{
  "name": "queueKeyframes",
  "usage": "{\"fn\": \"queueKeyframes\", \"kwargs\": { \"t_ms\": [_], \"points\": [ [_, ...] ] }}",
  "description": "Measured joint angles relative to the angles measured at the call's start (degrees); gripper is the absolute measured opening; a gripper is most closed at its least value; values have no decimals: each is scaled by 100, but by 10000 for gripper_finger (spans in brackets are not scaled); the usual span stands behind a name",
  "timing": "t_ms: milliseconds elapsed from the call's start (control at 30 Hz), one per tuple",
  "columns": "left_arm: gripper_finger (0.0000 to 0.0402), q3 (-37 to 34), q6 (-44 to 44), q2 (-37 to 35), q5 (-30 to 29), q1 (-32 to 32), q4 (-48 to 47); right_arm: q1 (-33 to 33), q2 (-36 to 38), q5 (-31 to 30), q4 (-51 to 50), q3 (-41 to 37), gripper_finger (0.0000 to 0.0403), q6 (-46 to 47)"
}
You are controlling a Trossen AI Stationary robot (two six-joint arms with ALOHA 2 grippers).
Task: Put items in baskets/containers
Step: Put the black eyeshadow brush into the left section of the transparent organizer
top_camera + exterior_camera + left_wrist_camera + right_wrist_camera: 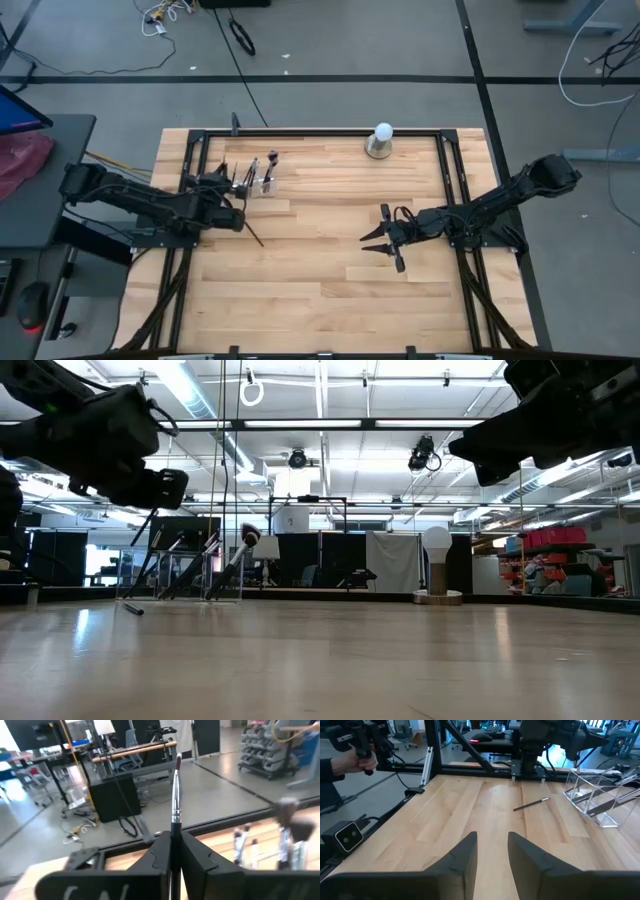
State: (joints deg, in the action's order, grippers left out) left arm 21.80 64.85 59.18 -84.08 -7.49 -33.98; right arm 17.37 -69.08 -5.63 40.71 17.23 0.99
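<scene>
Arms: two, dark; one at the table's left edge, one at its right
Left gripper (172,857): fingers clamped together on one makeup brush (175,795); it sits by the table's left edge, just beside the clear holder (262,183)
Held brush: one; thin dark handle, silver ferrule, small reddish bristle tip standing up past the fingertips in the left wrist view
Clear holder: one; small, see-through plastic, with compartments; stands on the wood at the left rear of the table
Brushes in holder (205,565): several, leaning at angles, dark handles, some with silver ferrules; an exact count cannot be told, though at least four stems show in the low view
Loose brush (532,804): one; lies flat on the table near the holder, apart from it
White ball on grey round base (381,141): one; at the table's rear edge, right of centre
Right gripper (388,243): fingers apart, holding nothing; hangs over the table's right-centre, well apart from the holder
</scene>
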Motion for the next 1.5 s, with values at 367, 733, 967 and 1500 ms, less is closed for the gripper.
{"fn": "queueKeyframes", "kwargs": {
  "t_ms": [367,733,967,1500],
  "points": [
    [20,782,-2856,0,2150,-357,1806,-48,1,4,0,-1,109,-106],
    [20,575,-6694,-1208,4016,778,3829,-116,0,117,1,-2,109,76],
    [20,-455,-6860,-2695,4421,1823,3899,-116,0,220,13,-4,109,98],
    [44,-1858,-6674,-3073,4435,2411,4585,-116,0,216,50,-4,109,153]
  ]
}}
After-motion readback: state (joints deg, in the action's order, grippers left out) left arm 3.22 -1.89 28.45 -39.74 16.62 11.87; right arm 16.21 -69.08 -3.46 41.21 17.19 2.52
